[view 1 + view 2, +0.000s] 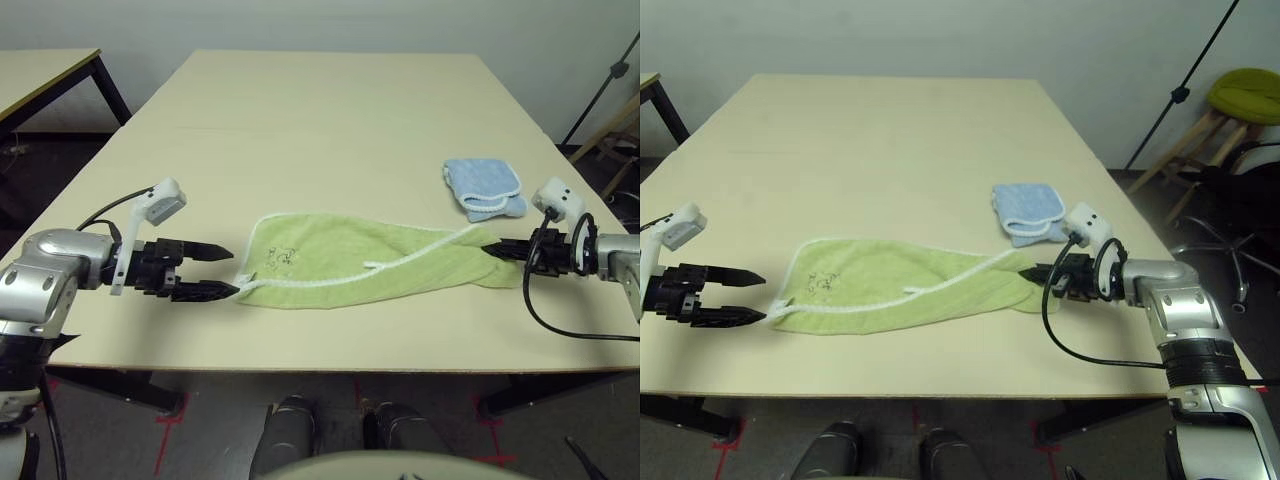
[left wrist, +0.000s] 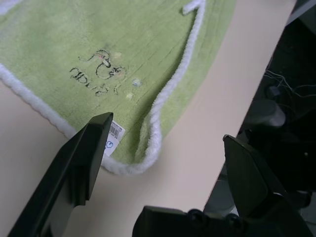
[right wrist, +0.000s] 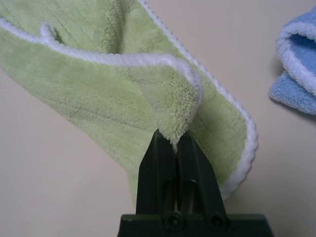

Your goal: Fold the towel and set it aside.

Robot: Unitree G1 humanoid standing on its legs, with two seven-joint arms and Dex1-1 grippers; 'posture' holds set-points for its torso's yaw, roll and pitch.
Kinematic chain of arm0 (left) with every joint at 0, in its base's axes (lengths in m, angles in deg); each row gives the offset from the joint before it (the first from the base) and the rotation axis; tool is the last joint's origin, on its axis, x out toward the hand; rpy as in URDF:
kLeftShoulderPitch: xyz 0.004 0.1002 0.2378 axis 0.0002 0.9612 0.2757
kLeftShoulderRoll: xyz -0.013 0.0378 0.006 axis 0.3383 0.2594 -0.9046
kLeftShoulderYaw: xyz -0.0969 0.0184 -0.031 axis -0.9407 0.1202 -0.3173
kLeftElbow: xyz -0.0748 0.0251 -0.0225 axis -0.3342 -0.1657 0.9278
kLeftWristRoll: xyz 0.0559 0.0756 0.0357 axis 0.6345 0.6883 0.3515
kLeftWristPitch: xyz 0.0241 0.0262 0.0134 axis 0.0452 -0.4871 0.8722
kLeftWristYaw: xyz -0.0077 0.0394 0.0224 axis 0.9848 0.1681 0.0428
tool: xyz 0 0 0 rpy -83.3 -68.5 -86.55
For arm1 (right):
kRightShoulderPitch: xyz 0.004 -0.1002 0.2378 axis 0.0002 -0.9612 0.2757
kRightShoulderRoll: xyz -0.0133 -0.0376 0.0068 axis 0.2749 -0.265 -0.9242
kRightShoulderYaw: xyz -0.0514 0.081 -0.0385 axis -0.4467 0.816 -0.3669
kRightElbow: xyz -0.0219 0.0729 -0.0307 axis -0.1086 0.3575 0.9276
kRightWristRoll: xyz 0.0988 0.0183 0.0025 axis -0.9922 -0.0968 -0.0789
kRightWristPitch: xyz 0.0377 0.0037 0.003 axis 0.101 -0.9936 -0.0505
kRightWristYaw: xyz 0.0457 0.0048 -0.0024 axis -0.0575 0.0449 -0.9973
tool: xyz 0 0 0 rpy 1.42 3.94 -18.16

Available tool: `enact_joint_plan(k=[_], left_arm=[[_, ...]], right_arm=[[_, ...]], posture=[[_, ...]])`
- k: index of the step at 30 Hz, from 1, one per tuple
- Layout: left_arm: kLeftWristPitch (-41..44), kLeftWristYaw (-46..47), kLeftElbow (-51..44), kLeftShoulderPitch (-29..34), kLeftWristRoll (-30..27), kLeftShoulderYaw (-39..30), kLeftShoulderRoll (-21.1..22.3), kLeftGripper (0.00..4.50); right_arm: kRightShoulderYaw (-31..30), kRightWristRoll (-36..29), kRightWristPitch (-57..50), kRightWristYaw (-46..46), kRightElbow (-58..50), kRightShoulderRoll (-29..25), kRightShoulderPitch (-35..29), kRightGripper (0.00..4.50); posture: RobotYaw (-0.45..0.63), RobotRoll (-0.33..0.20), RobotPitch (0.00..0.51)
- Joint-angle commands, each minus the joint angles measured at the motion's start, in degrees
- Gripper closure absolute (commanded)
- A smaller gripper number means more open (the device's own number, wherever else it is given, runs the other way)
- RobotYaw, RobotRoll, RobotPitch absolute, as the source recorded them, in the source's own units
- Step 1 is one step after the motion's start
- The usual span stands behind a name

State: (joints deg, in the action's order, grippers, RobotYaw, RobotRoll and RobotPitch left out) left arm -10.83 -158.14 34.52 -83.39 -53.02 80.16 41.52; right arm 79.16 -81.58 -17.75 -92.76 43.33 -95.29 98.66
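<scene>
Green terry: towel [image 1: 350,265] lies flat on the tabletop [image 1: 330,130], near the front edge, already doubled lengthwise w/ white edging running across the top layer.
Long axis: runs side to side, from one arm toward the other.
Right end effector [image 3: 176,143]: fingers pressed together, clamped on a pinch of towel at its right end; the cloth bunches up right at the tips.
Left end effector [image 1: 222,271]: fingers spread wide, nothing between them, tips pointing at the towel's left end.
Key relation: towel's left corner, the one w/ the small label [image 2: 113,136], sits just beside and ahead of the left tips, apart from them, not touching as far as I can see.
Nearer arm: right is already on the cloth; left is near but free.
Next move, my guess: one end has to travel along that axis onto the other, so the left corner either gets regripped or stays down as the landing spot.
Blue cloth [image 1: 484,187]: folded, beyond the right end, apart from the towel.
</scene>
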Motion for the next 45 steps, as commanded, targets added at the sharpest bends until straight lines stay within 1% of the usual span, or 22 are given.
enact_joint_plan(k=[1,4,7,9,11,20,23,28,29,34,40,42,45], left_arm=[[2.16,4.75,-0.66,0.79,2.64,2.65,-0.41,0.02],[3.98,5.96,-0.34,0.22,1.85,3.39,-1.4,0.02],[5.49,6.37,-0.02,0.33,2.25,5.19,-1.41,0.02],[5.57,7.5,0.45,0.25,2.51,5.71,-2.29,0.02],[6.03,7.89,0.47,0.34,3.12,6.78,-1.86,0.02],[9.09,6.78,-0.53,0.97,0.86,7.2,-1.23,0.02],[10.26,6.43,-1.15,1.42,-0.08,7.22,-1.16,0.62],[12.06,6.17,-2.34,2.07,-1.29,7.2,-0.88,2.32],[12.22,6.18,-2.49,2.12,-1.39,7.23,-0.85,2.73],[12.69,6.66,-2.74,2.04,-1.67,7.13,-0.97,4.48],[14.04,5.55,-3.47,0.61,-2.99,6.44,0.25,4.48],[15.06,4.48,-3.6,-0.47,-4.08,6.09,1.24,4.48],[16.11,2.1,-3.87,-2.11,-5.48,6.2,4.06,4.48]], right_arm=[[0.52,-0.51,-0.53,-0.33,-0.47,0.21,0.29,4.5],[0.73,-0.66,-0.73,-0.34,-0.69,0.18,0.08,4.5],[1.01,-0.9,-1.03,-0.22,-1.28,0.17,-0.34,4.5],[1.19,-1.03,-1.26,-0.12,-1.68,0.2,-0.63,4.5],[1.38,-1.1,-1.48,-0.07,-2.03,0.22,-0.85,4.5],[1.63,-1.65,-2.1,0.25,-2.69,0.09,-1.16,4.5],[1.58,-1.66,-2.06,0.27,-2.68,0.18,-1.09,4.5],[1.48,-1.69,-2.12,0.25,-2.69,0.35,-0.99,4.5],[1.46,-1.69,-2.14,0.25,-2.69,0.39,-0.96,4.5],[1.37,-1.71,-2.37,0.3,-2.74,0.69,-0.76,4.5],[1.98,-2.56,-3.22,-0.28,-4.09,0.0,-1.82,4.5],[2.52,-3.32,-3.9,-0.87,-5.32,-0.74,-2.54,4.5],[3.96,-5.63,-6.39,-1.99,-8.43,-2.05,-3.95,4.5]], posture=[[0.1,0.0,0.092],[0.09,0.0,0.091],[0.09,0.0,0.09],[0.09,0.0,0.089],[0.08,0.0,0.089],[0.09,0.0,0.087],[0.09,0.0,0.087],[0.09,0.0,0.087],[0.09,0.0,0.087],[0.09,0.0,0.087],[0.09,0.0,0.087],[0.09,0.0,0.088],[0.09,0.0,0.086]])
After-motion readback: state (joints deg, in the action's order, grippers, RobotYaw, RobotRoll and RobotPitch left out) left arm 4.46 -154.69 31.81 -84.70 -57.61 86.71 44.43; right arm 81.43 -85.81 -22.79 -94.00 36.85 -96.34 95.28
